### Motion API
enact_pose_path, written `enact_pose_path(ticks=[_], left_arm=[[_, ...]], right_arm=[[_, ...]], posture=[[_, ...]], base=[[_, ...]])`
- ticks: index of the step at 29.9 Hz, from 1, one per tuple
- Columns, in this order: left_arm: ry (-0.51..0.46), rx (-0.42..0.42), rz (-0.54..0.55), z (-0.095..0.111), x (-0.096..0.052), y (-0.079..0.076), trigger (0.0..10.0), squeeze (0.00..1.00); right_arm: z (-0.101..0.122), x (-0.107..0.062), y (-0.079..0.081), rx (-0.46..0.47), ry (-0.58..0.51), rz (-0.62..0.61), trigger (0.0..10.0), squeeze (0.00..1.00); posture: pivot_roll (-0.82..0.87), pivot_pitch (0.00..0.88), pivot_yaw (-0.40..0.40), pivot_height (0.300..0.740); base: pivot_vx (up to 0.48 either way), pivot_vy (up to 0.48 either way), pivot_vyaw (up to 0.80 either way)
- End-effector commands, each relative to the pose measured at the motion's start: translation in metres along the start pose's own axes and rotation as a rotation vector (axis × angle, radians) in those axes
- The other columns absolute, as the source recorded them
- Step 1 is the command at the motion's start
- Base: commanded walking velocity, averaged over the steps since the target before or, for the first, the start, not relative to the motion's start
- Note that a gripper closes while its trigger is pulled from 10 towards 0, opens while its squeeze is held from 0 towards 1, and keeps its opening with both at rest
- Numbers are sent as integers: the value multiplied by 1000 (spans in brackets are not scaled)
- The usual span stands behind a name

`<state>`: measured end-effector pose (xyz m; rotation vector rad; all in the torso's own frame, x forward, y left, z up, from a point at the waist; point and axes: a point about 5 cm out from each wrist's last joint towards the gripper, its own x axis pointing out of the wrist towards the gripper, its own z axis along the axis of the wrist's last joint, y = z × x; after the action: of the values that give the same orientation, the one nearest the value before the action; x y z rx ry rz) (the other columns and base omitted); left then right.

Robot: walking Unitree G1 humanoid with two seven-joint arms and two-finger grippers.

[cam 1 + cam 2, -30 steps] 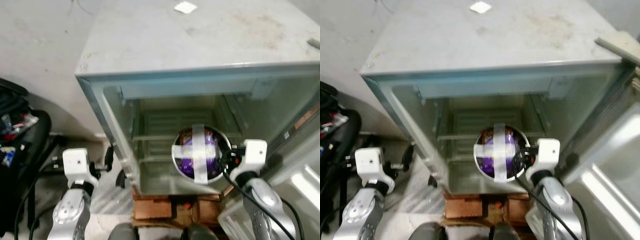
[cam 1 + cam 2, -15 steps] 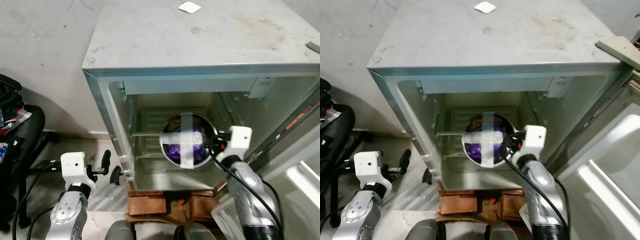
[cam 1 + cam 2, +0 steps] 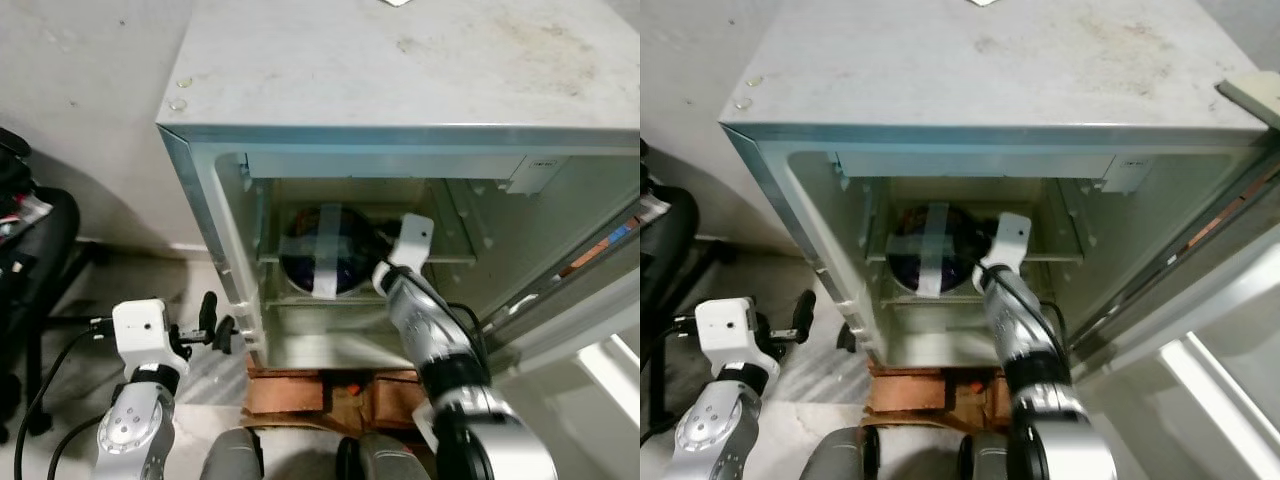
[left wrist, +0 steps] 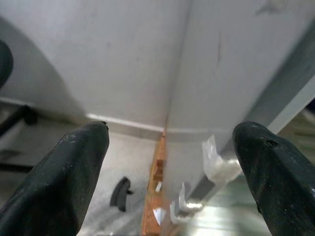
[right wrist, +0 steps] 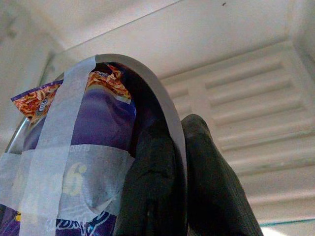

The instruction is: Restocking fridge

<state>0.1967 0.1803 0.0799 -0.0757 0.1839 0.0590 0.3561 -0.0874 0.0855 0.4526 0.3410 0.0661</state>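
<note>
Since a second ago, the right arm has carried the taped bowl [image 3: 322, 252] from just in front of the fridge opening to deep inside the cabinet, where it now sits tilted at the level of the glass shelf [image 3: 450, 258], its taped mouth facing outward. The right gripper [image 5: 179, 147] is inside the mini fridge [image 3: 400, 90] with it, and its black fingers [image 5: 152, 196] are pinched on the bowl's metal rim, one inside and one outside. A purple snack packet [image 5: 101, 123] with orange print fills the bowl, held in by a cross of pale tape strips [image 5: 54, 162]. Behind the bowl, the ribbed white back wall [image 5: 236, 118] of the fridge is close. The fridge door [image 3: 1230, 330] stands swung wide on the robot's right, and the cabinet rests on a wooden base [image 3: 310, 390] above the floor. Outside the fridge, the left gripper [image 3: 212, 325] hovers low beside the cabinet's left front edge, its fingers [image 4: 74, 167] spread wide apart and holding nothing. A black chair [image 3: 35, 250] stands at the far left.
</note>
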Motion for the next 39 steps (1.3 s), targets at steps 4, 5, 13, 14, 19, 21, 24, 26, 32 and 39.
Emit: enact_pose_path(ticks=[4, 5, 13, 14, 19, 21, 24, 26, 32, 39], left_arm=[[17, 5, 33, 1, -9, 1, 10000, 0], [21, 2, 38, 1, -12, 0, 10000, 0], [27, -3, 43, 4, -14, -3, 10000, 0], [29, -3, 44, 5, -15, -4, 10000, 0], [31, -5, 44, 6, -14, -7, 10000, 0], [32, -7, 45, 6, -14, -8, 10000, 0], [33, -9, 47, 6, -13, -8, 10000, 0], [34, -10, 48, 6, -13, -9, 10000, 0], [29, -12, 51, 6, -9, -8, 10000, 0], [25, -5, 32, 7, 0, -8, 10000, 0]], right_arm=[[1, 7, 8, 121, 23, -44, 10000, 0], [4, 10, 15, 167, 31, -56, 10000, 0], [16, 16, 36, 363, 41, -86, 10000, 1000], [20, 17, 42, 416, 39, -87, 10000, 1000], [28, 18, 60, 550, 33, -50, 10000, 1000], [33, 18, 69, 615, 27, -24, 10000, 1000], [36, 19, 74, 645, 23, -16, 10000, 1000], [36, 18, 75, 650, 24, -6, 10000, 1000], [24, 18, 65, 463, 54, 29, 10000, 1000], [26, 17, 19, 138, -1, 3, 10000, 1000]], posture=[[233, 255, -95, 740], [237, 264, -103, 740], [242, 273, -110, 740], [243, 273, -112, 740], [245, 273, -115, 740], [246, 271, -118, 740], [246, 268, -120, 740], [245, 267, -121, 740], [236, 255, -119, 740], [201, 235, -96, 740]], base=[[0, 0, 0], [0, 0, 0], [0, 0, 0], [0, 0, 0], [0, 0, 0], [0, 0, 0], [0, 0, 0], [0, 0, 0], [0, 0, 0], [0, 0, 0]])
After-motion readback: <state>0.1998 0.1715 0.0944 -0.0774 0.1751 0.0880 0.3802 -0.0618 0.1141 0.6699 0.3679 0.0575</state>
